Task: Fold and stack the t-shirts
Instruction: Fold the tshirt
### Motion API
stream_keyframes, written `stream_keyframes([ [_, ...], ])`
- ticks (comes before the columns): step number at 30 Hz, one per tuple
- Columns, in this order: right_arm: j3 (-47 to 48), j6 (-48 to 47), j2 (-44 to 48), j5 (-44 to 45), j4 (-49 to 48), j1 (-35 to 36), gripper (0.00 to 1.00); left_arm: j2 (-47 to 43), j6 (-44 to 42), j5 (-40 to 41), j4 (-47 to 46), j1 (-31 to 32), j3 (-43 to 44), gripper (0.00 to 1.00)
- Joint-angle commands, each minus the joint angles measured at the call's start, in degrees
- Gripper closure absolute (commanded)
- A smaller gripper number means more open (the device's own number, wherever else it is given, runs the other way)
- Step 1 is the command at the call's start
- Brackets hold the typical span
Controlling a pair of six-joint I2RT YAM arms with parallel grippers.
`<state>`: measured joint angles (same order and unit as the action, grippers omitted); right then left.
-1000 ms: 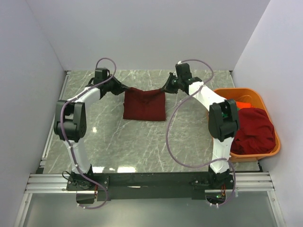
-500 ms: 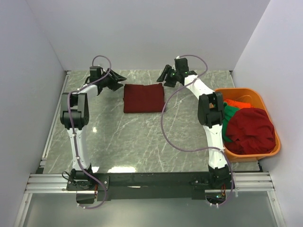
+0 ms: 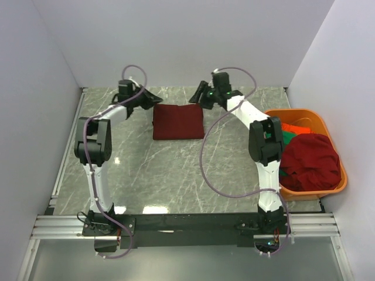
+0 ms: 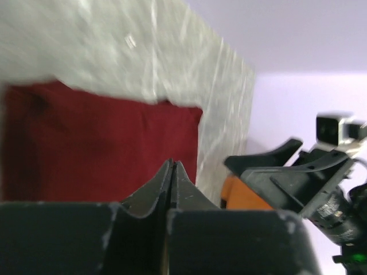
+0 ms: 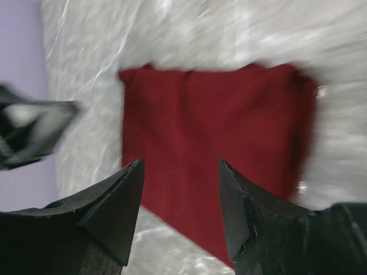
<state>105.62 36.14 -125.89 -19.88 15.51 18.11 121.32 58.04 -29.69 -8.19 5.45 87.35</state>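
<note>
My left gripper (image 4: 172,168) is pinched shut, empty; my right gripper (image 5: 179,167) is spread wide, empty. The folded maroon t-shirt (image 5: 212,143) lies flat just ahead, between them. I judge: rise clear without snagging it, then take only the heaped maroon t-shirt (image 3: 313,158) from the basket (image 3: 293,110) off my right.

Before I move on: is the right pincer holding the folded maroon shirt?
No, the right pincer stands open, gripping nothing, and the folded maroon shirt lies flat on the table.

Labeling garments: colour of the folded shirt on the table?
Dark maroon-red; the folded shirt shows best in top external.
</note>
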Motion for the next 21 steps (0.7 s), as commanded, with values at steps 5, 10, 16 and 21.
stream_keyframes([
  [5, -2.7, 4.1, -4.8, -5.2, -5.0, 1.1, 0.40, 5.5, 1.4, -0.9, -2.8, 1.8, -3.2, 0.99],
  [10, -3.4, 7.1, -8.2, -7.7, -5.8, -1.6, 0.39, 6.9, 2.9, -1.2, -5.5, 0.5, -7.0, 0.99],
  [16, -1.7, 7.5, -9.7, -7.7, -3.4, -2.5, 0.39, 6.4, 3.9, -3.1, -8.7, -2.2, -9.8, 0.97],
  [21, -0.8, 7.6, -9.6, -8.7, -2.8, -3.3, 0.39, 4.8, 3.6, -3.7, -8.3, -3.5, -9.0, 0.87],
])
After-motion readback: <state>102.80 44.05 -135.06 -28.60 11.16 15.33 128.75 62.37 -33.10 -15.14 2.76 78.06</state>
